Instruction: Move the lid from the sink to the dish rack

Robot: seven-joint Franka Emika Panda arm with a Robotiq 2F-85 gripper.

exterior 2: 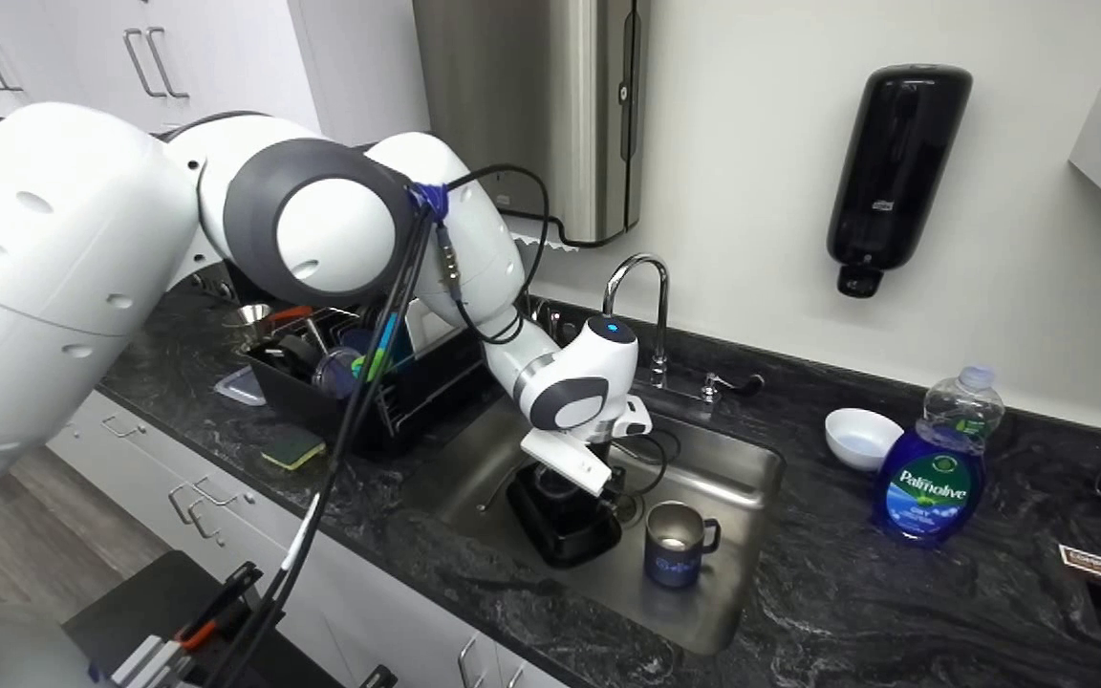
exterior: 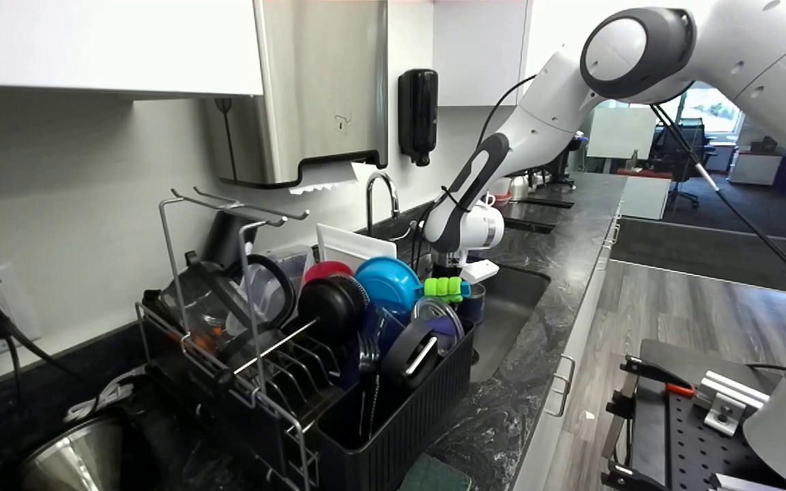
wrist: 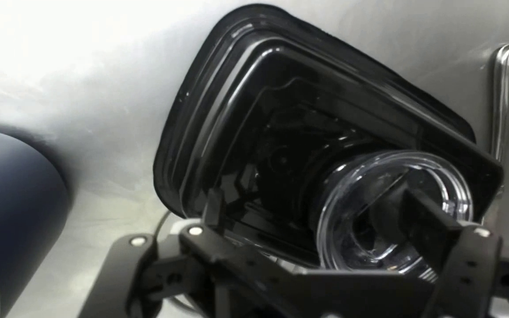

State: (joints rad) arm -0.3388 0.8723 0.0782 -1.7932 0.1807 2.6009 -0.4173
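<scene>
A clear round lid [wrist: 338,194] lies on a black rectangular tub [wrist: 281,110] in the sink [wrist: 117,88]. The sink shows in both exterior views [exterior: 502,327] [exterior 2: 732,468]. My gripper [wrist: 314,207] is open above the tub. In the wrist view its right finger covers part of the lid, and its left finger is apart from the lid, over the tub's edge. I cannot tell whether the right finger touches the lid. In an exterior view the gripper [exterior 2: 608,483] points down into the sink. The wire dish rack [exterior: 253,397] is full of dishes.
A dark blue mug [exterior 2: 673,554] stands in the sink beside the tub [exterior 2: 565,540]. A metal utensil [wrist: 504,101] lies on the tub's other side. A faucet [exterior 2: 660,315] rises behind the sink. A white bowl [exterior 2: 861,440] and a soap bottle [exterior 2: 933,478] stand on the counter.
</scene>
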